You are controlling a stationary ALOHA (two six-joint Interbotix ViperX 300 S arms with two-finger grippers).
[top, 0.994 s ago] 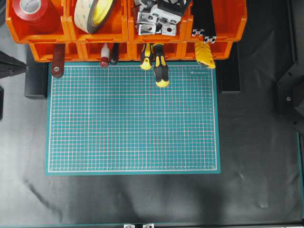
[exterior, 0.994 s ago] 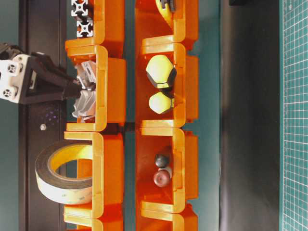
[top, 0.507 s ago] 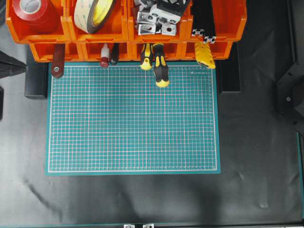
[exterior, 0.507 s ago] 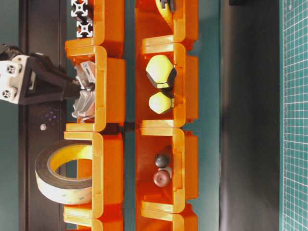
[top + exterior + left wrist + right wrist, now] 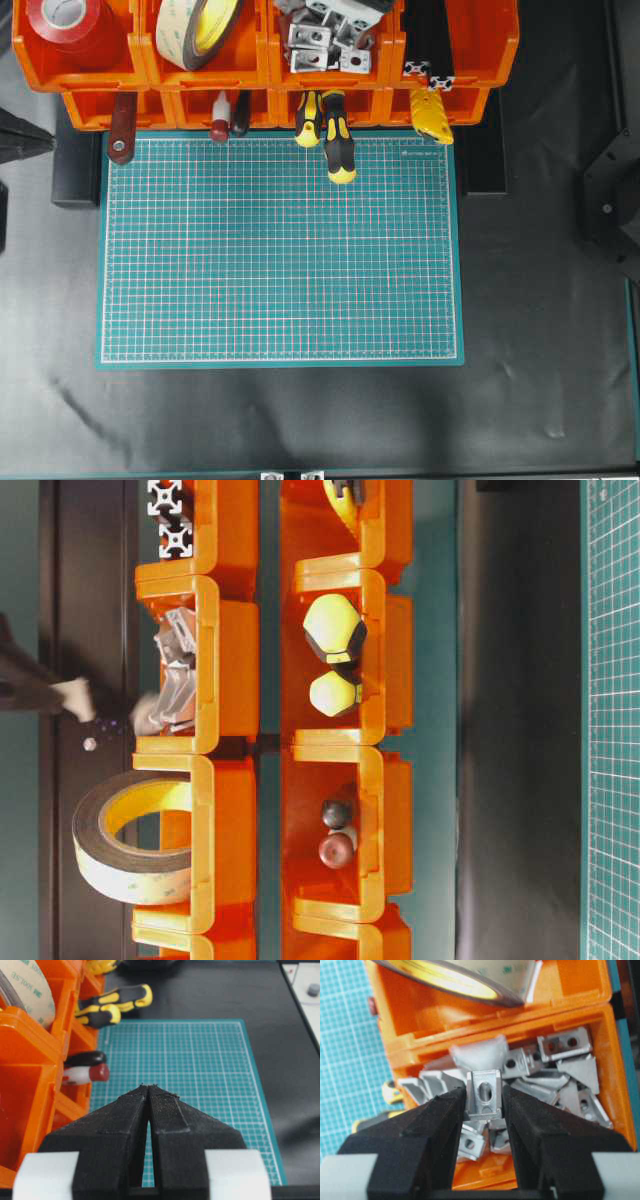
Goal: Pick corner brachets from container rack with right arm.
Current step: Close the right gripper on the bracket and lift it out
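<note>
The right gripper (image 5: 484, 1102), fingers (image 5: 442, 1110) clenched on one corner bracket (image 5: 484, 1094) above the container rack (image 5: 607, 1055), should lift straight and steadily clear of the remaining corner brachets (image 5: 560, 1075); the left gripper (image 5: 148, 1091) rests closed.

The container rack (image 5: 480, 55) is bright orange. The corner brachets (image 5: 555, 1072) are silver-grey. The cutting mat (image 5: 280, 250) is teal with a fine white grid. Screwdriver handles (image 5: 338, 140) are yellow and black, the tape roll (image 5: 75, 25) red, the table (image 5: 540, 330) black.
</note>
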